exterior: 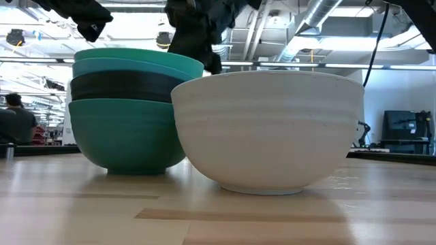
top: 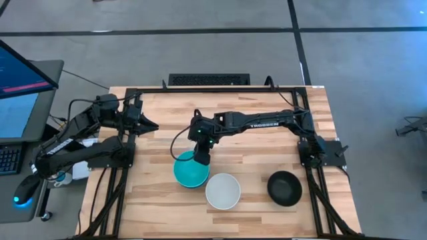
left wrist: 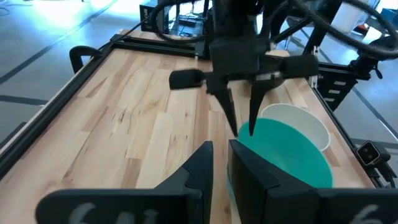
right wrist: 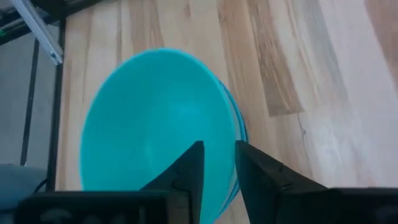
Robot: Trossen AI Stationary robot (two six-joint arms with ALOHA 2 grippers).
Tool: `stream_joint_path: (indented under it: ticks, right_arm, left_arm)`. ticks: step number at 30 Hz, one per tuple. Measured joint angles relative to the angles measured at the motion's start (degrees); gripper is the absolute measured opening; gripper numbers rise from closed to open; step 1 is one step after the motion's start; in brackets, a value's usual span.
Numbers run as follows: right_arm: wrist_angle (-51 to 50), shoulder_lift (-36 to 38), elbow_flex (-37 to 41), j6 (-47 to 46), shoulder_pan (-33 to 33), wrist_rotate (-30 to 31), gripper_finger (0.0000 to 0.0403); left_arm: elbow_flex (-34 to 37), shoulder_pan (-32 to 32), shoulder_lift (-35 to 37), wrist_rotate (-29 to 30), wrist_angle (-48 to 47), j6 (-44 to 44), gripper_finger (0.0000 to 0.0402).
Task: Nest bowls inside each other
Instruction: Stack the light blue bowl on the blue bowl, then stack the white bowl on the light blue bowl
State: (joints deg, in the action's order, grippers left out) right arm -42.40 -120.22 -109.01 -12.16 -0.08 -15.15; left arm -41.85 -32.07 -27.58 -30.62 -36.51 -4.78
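Note:
A stack of bowls (top: 189,172) stands left of the table's middle: a cyan bowl (exterior: 136,58) on top, then a blue one (exterior: 116,69), a black one (exterior: 119,87) and a dark teal one (exterior: 122,133) resting on the wood. A white bowl (top: 223,191) and another black bowl (top: 284,187) stand singly to its right. My right gripper (right wrist: 219,165) is open at the stack's far rim, pointing steeply down, one finger inside the cyan bowl and one outside. My left gripper (top: 150,125) waits shut at the far left, holding nothing. My right gripper straddles the cyan bowl's far rim (right wrist: 232,127) from above, one finger inside and one outside. A gap shows between the fingers, and I cannot tell whether either touches the rim. The bowl sits nested in the stack.
The white bowl (exterior: 269,129) stands close beside the stack, near the front edge. A black frame (top: 220,89) runs round the table's far and side edges. Bare wood lies in the middle and far part. A desk with a monitor (top: 20,80) is off the left side.

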Motion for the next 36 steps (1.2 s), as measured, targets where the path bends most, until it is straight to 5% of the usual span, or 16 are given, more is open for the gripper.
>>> stream_joint_path:
  ticks: [15,28,36]
  right_arm:
    - [-19.2,0.2,-4.2,2.1,2.8,0.6,0.0113]
    - [-21.6,4.8,-4.3,2.1,7.2,15.0,0.0113]
    - [-23.2,8.2,-4.1,1.5,8.7,15.5,0.0113]
  left_arm:
    - [0.0,0.0,0.0,0.0,0.0,0.4,0.0041]
    - [0.0,0.0,0.0,0.0,-0.3,1.0,0.0041]
    - [0.0,0.0,0.8,-0.3,-4.2,1.0,0.0041]
